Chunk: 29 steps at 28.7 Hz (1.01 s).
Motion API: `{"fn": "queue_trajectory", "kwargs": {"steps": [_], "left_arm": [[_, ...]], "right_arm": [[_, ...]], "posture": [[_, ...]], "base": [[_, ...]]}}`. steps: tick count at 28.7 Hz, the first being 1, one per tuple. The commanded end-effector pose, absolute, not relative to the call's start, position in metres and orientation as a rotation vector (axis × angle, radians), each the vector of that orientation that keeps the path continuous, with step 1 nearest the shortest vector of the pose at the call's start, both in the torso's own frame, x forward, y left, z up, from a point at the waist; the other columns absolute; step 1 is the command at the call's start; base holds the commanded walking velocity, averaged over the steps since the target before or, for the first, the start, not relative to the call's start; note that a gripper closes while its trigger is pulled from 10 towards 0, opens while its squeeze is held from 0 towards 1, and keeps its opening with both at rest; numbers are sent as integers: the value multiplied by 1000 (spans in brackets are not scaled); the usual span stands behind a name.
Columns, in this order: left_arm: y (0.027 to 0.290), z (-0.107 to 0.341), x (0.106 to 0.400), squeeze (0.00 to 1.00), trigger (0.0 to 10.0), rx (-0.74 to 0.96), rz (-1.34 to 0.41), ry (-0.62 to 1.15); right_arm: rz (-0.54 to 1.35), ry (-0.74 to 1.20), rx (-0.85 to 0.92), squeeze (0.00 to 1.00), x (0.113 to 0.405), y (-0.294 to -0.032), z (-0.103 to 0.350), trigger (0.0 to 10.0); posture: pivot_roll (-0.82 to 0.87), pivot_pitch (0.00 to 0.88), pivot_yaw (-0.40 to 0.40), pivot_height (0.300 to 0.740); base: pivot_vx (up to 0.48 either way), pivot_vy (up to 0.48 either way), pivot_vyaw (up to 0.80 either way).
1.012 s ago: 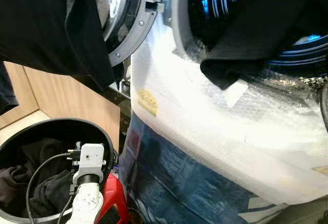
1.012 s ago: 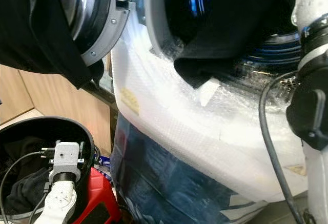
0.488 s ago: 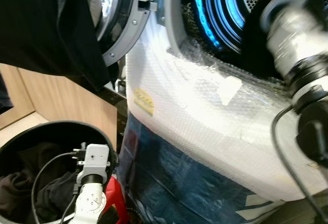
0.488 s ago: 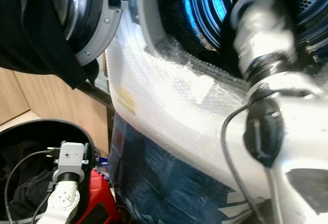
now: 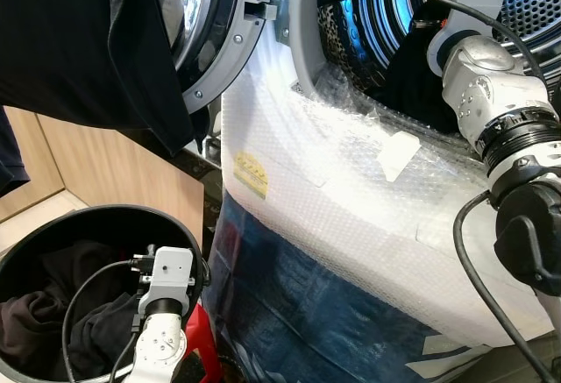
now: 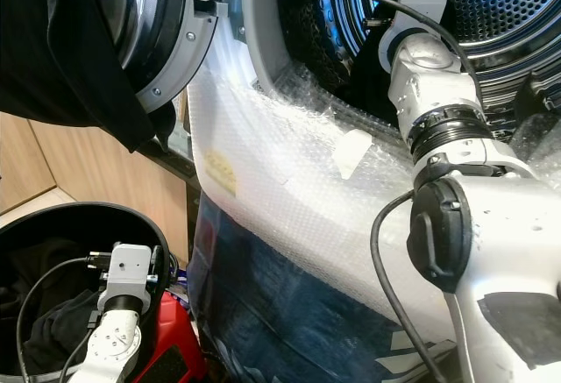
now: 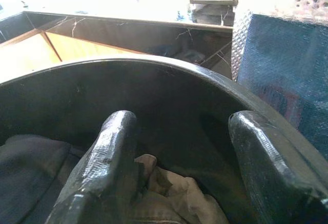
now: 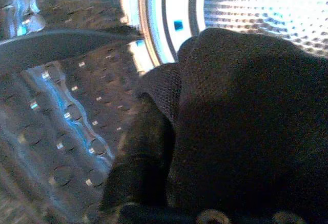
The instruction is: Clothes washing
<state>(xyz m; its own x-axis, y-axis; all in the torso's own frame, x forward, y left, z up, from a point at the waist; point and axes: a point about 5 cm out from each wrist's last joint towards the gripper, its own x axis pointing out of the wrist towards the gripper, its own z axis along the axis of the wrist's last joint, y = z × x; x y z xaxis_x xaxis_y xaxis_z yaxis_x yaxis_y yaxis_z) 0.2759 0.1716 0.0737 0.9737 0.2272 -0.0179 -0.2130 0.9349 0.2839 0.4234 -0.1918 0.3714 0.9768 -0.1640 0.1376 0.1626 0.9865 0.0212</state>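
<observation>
Since the earlier frames, my right arm (image 5: pixel 500 111) has carried the dark garment (image 8: pixel 246 111) off the door sill and deep into the drum (image 6: pixel 491 6); the bubble-wrapped sill (image 5: pixel 368 164) now lies bare.

Far left: a black cloth (image 5: pixel 79 41) hangs over the open washer door (image 5: pixel 219 41), draped there out of the way of the opening. Near left: the black laundry bin (image 5: pixel 53 225) still holds dark clothes (image 5: pixel 44 313), the supply for further loads. My left gripper (image 7: pixel 179 157) hovers just inside the bin's rim with its fingers (image 7: pixel 113 152) spread apart and empty, above a pale crumpled piece (image 7: pixel 169 188), placed so I judge it ready for the next pick.

Centre: the washer front (image 5: pixel 351 251) is wrapped in bubble film, presumably as protection against my arms.

Right: my right gripper (image 8: pixel 169 147) sits inside the drum, its fingers closed on the dark garment, held well past the sill so that the cloth should drop inside rather than spill out.
</observation>
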Motion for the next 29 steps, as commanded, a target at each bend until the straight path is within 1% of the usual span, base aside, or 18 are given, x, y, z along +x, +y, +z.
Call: {"fn": "queue_trajectory", "kwargs": {"steps": [1,2,4,7,8,10,14,15,21,23,26,28,29], "left_arm": [[158,51,267,0,10000,280,154,161],[159,51,267,0,10000,283,155,163],[161,51,267,0,10000,285,156,167],[161,50,268,0,10000,289,153,173],[161,50,268,0,10000,289,153,173],[163,50,270,0,10000,297,147,173],[167,49,271,0,10000,294,165,181],[169,50,270,0,10000,293,176,179],[171,50,267,0,10000,296,189,180],[172,50,266,0,10000,289,192,179],[172,46,265,0,10000,299,180,193],[171,47,267,0,10000,309,159,192],[171,47,267,0,10000,309,159,192]], "right_arm": [[-238,-207,67,1000,416,-212,392,10000],[-266,-210,98,1000,415,-219,392,10000],[-280,-210,134,1000,414,-224,392,10000],[-268,-206,209,1000,414,-226,390,10000],[-268,-206,209,1000,414,-226,390,10000],[-241,-197,300,1000,415,-221,387,10000],[-229,-191,336,1000,417,-215,383,10000],[-212,-173,352,1000,419,-208,379,10000],[-190,-153,334,1000,424,-184,370,10000],[-198,-162,321,1000,423,-183,371,10000],[-225,-188,251,1000,422,-180,368,10000],[-292,-211,209,1000,417,-186,362,10000],[-292,-211,209,1000,417,-186,362,10000]], "posture": [[115,3,-187,740],[111,2,-187,740],[98,1,-183,740],[81,0,-176,740],[81,0,-176,740],[79,0,-185,740],[79,0,-186,740],[88,0,-192,740],[85,0,-208,740],[82,2,-207,740],[67,0,-186,740],[56,4,-157,740],[56,4,-157,740]], "base": [[0,0,0],[0,0,0],[0,0,0],[0,0,0],[0,0,0],[0,0,0],[0,0,0],[0,0,0],[0,0,0],[0,0,0],[0,0,0],[0,0,0],[0,0,0]]}}
